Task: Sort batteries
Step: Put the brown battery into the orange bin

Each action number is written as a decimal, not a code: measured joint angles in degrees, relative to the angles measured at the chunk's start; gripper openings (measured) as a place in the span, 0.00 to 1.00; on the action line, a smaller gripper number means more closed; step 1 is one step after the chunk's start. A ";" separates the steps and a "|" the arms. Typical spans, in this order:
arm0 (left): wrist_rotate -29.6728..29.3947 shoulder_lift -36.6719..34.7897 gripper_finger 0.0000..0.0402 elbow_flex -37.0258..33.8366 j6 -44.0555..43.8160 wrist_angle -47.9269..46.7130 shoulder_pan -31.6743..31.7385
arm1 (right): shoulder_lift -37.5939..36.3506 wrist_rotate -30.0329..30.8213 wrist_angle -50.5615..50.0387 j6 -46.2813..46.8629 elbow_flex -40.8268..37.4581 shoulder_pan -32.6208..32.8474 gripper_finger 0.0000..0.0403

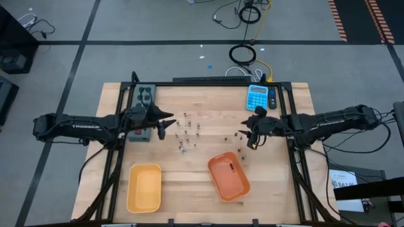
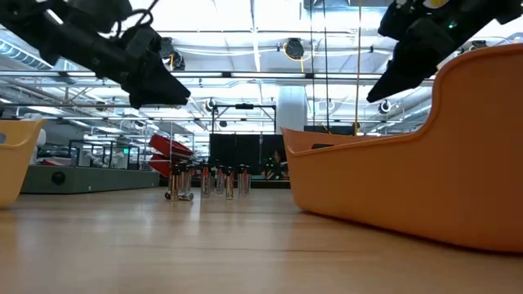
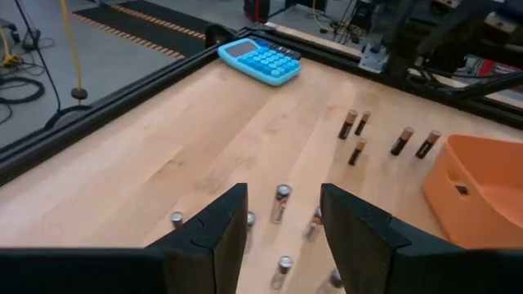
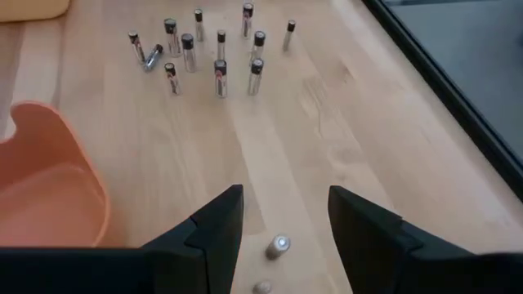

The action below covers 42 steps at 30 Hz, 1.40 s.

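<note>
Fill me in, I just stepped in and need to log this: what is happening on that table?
Two robot arms are sorting batteries on a wooden table. Most cells stand in a cluster mid-table, and a few lie nearer the right arm. The left gripper hovers open over the cluster. The right gripper is open above a standing cell, holding nothing. The orange tray is empty; the yellow tray looks empty.

The left dark six-joint arm reaches in level from the left edge of the high view, its two-finger left claw (image 1: 165, 128) left of centre with fingers (image 3: 214, 237) spread apart, holding nothing. The right dark arm mirrors it from the right edge; the right claw (image 1: 252, 140) stands open and empty.
</note>
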 joint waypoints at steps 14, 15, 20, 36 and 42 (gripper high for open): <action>6.79 5.84 0.41 0.02 6.16 5.25 5.97 | 4.18 -10.01 11.67 -3.50 -7.59 -10.62 0.42; 6.76 5.98 0.41 0.00 6.14 5.29 5.64 | 4.76 -9.07 12.98 -3.19 -8.32 -10.04 0.42; 3.01 6.32 0.41 0.00 6.21 6.97 3.76 | 8.94 -8.55 15.42 -2.80 -9.34 -8.48 0.42; 1.70 6.35 0.41 0.01 6.27 7.41 1.94 | 15.15 -7.41 25.48 -0.61 -14.08 -8.31 0.42; 1.70 6.35 0.41 0.00 6.54 7.26 1.94 | 15.15 -7.43 30.12 1.68 -16.45 -7.19 0.42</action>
